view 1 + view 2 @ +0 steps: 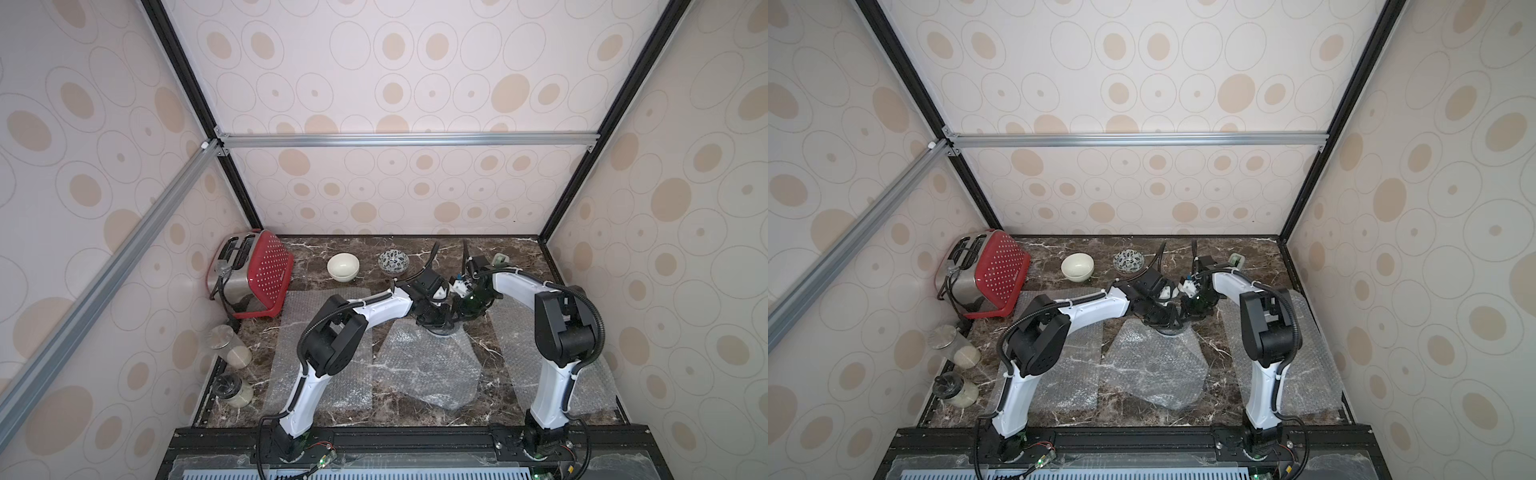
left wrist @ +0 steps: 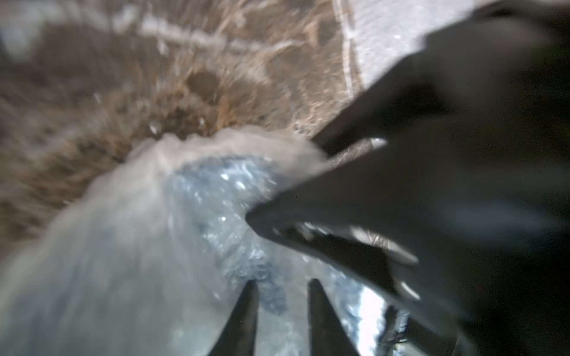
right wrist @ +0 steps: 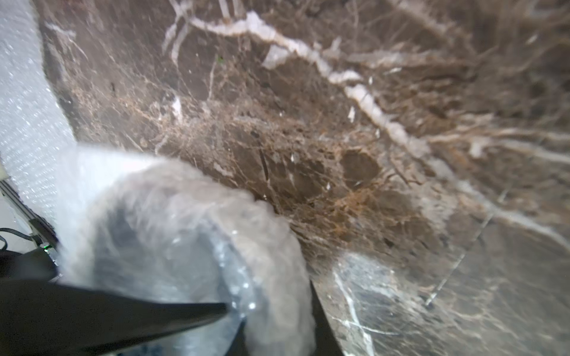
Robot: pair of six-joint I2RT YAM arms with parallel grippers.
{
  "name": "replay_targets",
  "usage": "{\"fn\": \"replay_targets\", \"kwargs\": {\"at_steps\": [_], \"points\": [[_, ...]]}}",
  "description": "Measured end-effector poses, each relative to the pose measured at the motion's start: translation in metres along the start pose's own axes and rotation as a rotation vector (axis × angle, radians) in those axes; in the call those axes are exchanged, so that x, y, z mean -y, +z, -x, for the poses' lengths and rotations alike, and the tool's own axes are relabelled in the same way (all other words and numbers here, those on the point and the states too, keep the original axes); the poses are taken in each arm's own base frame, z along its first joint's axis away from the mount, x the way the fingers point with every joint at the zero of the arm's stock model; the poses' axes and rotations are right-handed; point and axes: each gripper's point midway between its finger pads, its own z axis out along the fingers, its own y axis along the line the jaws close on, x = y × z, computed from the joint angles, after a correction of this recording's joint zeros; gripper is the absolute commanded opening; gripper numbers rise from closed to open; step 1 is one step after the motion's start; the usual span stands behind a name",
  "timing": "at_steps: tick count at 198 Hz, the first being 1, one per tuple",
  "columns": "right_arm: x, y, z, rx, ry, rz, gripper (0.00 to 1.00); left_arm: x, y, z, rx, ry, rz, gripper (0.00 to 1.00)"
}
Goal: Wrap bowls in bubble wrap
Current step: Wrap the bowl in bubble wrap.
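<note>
Top views show, nearest the camera and well nearer than the toaster [image 1: 249,278], two flat pieces of bubble wrap: the left sheet [image 1: 353,386] and the right sheet [image 1: 515,353], each with no bowl on it. Between them lies the rumpled middle sheet [image 1: 428,365], its far end bunched up about level with the toaster's near foot.

In the left wrist view the third bowl [image 2: 216,197] shows bluish through that film, and it looks only partly covered. The left gripper [image 2: 283,286] hangs over it with fingers slightly apart, holding nothing visible. The right gripper [image 2: 280,180] has a fold of wrap at the bowl's rim between its fingers; I cannot tell whether it is pinched.

Farthest back, beside the toaster, the cream bowl [image 1: 343,267] and the leaf-patterned bowl [image 1: 393,262] stand bare. I judge one wrap under way and two not begun.
</note>
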Motion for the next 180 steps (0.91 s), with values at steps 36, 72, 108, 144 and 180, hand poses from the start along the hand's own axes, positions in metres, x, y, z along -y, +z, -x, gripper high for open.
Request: {"fn": "replay_targets", "kwargs": {"at_steps": [36,72,108,144,180], "points": [[0.001,0.000,0.000,0.000,-0.004,-0.003,0.10,0.018,-0.059,0.016,0.100,0.025,-0.005,0.49],[0.005,-0.002,0.005,0.025,-0.014,-0.034,0.08,0.007,-0.098,0.037,0.187,0.006,0.005,0.49],[0.017,-0.020,0.008,0.118,-0.018,-0.148,0.08,-0.020,-0.093,0.033,0.175,-0.031,0.052,0.49],[0.020,-0.035,0.011,0.185,-0.028,-0.202,0.07,-0.040,-0.082,0.024,0.145,-0.060,0.073,0.52],[0.029,-0.036,0.010,0.190,-0.017,-0.235,0.07,-0.085,-0.086,0.021,0.146,-0.141,0.116,0.53]]}}
